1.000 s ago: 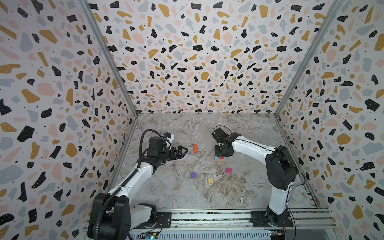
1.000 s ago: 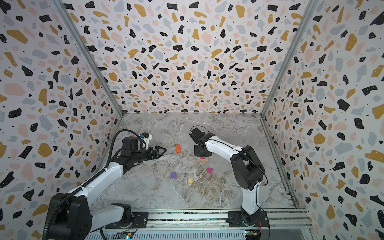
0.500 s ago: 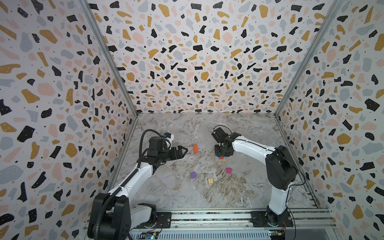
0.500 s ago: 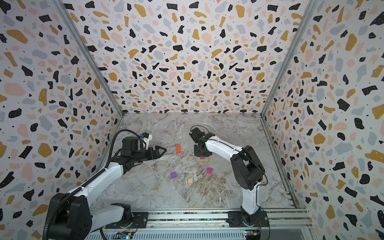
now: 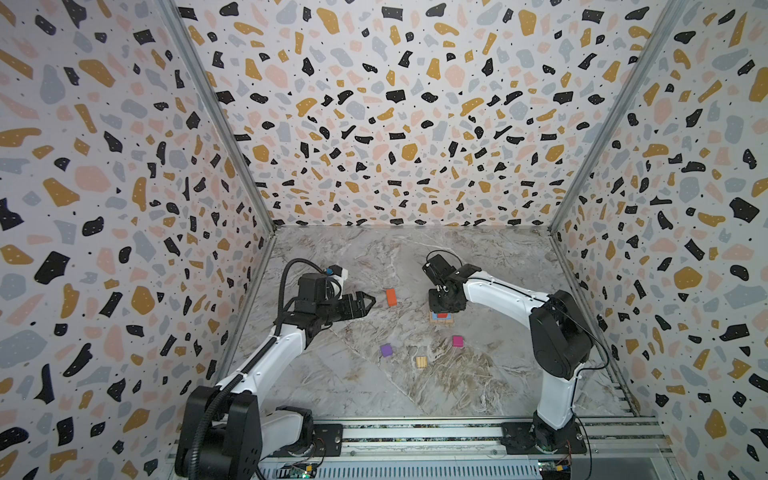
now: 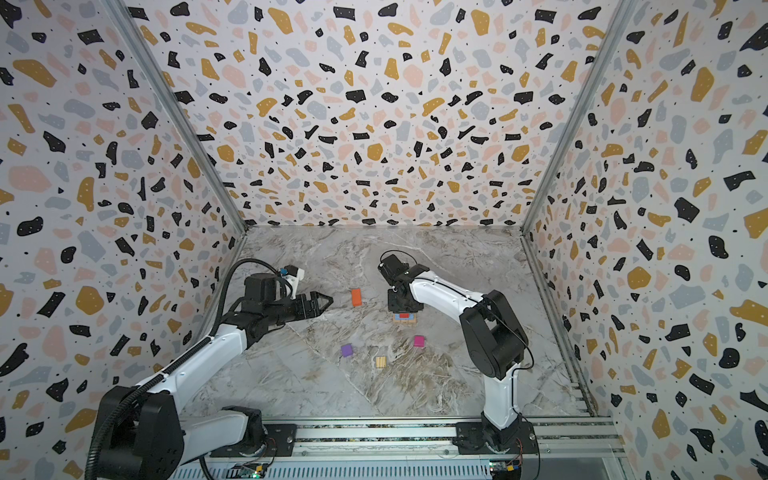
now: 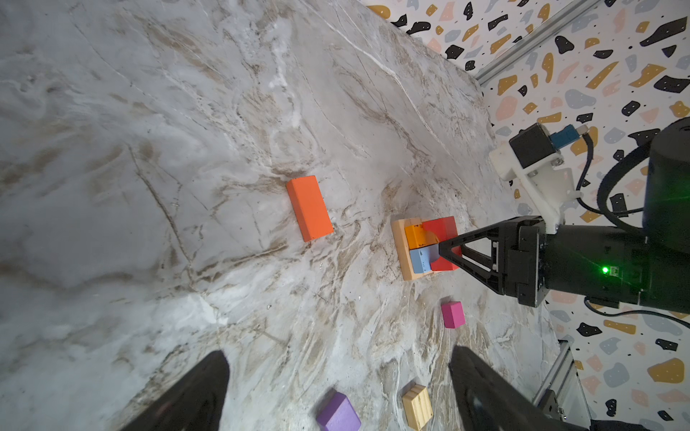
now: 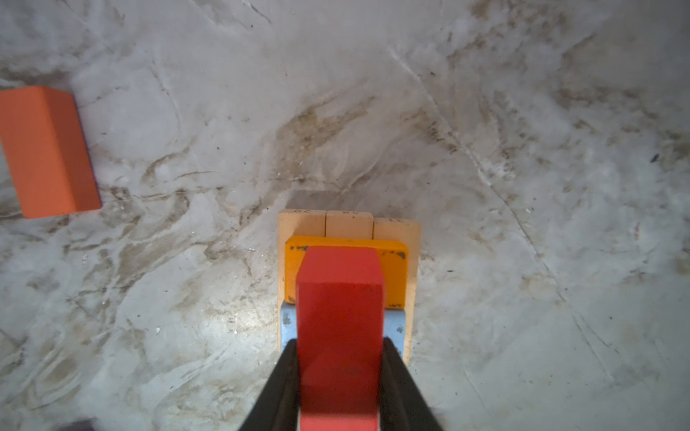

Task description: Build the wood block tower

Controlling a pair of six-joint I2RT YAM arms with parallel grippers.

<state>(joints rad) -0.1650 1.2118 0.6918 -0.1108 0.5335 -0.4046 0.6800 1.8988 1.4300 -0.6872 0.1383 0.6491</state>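
Over the tower [image 7: 414, 242], right gripper [image 8: 339, 345] clamped on red block [image 8: 339, 298], third-layer step in hand, contact unclear; left gripper [image 7: 338, 356] spread empty, well off the tower; next, I'd judge: lower square, then release.

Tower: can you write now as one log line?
right gripper: shut on red block at tower | left gripper: open, empty | loose: orange block

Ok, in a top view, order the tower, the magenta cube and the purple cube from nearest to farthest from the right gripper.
From the right gripper, shut on the red block:
1. tower: directly beneath it.
2. magenta cube: loose on the table, toward the front, slightly right of the tower.
3. purple cube: toward the front and well to the left.
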